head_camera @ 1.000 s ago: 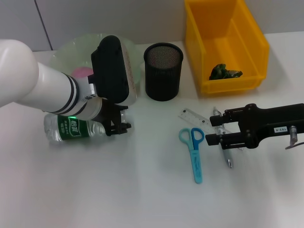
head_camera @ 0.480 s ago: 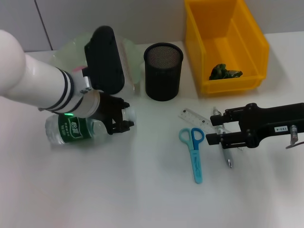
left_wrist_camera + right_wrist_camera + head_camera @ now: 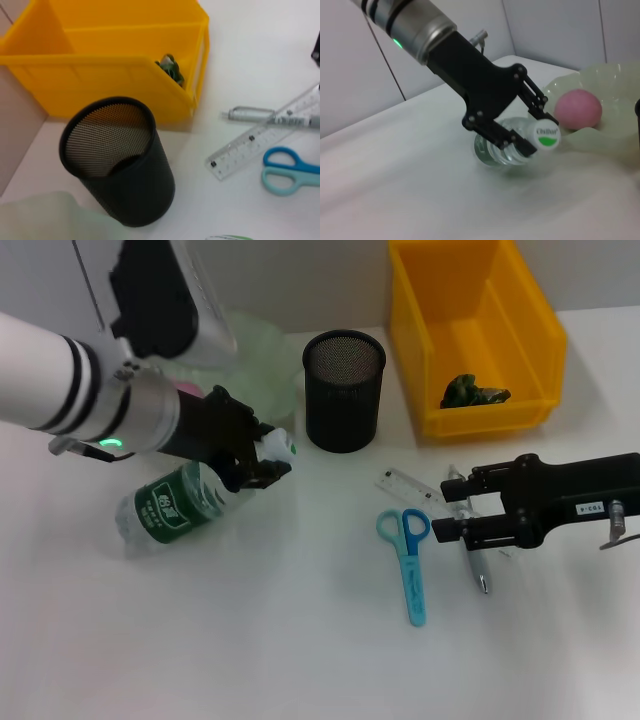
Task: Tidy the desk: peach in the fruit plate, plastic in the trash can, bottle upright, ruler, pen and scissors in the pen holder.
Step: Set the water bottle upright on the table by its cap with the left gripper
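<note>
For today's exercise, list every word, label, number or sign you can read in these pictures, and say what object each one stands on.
"Chilsar", or close to it: on the white cap of the bottle, above a green patch; the last letters are uncertain.
White characters on the bottle's green label: too blurred to read.
White sticker on the right gripper: digits too small to read.
Ruler: scale marks only, numbers unreadable.
Left gripper holding the bottle neck: no text.

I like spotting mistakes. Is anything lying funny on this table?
Yes: the bottle is tilted, not upright, with the left claw shut on its neck. The scissors, ruler and pen lie outside the pen holder.
</note>
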Controlling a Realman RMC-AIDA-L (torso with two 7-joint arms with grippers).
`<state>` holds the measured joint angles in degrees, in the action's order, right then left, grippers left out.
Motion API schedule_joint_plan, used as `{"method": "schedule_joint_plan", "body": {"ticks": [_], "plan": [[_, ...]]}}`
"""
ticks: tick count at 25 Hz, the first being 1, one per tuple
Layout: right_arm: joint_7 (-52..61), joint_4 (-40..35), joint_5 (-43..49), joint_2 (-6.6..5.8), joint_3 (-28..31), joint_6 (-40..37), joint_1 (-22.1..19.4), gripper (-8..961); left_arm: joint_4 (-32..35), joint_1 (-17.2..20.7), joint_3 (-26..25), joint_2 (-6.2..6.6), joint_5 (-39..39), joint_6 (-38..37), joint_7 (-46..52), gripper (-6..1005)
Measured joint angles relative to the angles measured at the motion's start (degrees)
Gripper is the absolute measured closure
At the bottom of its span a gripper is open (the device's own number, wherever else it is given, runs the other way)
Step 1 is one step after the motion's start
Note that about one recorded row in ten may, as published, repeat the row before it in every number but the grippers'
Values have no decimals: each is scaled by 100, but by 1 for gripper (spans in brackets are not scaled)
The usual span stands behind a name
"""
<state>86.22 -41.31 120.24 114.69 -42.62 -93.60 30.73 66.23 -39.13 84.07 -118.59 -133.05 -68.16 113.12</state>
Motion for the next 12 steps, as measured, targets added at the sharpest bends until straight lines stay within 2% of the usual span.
{"method": "schedule_joint_plan", "body": {"ticks": [6, 12], "plan": [[0, 0, -1, 0, 0, 0, 17, 322, 14, -26, -822, 8, 460, -403, -54, 565], [0, 0, -1, 0, 0, 0, 28, 322, 14, 6, -1210, 24, 645, -552, -101, 565]]}}
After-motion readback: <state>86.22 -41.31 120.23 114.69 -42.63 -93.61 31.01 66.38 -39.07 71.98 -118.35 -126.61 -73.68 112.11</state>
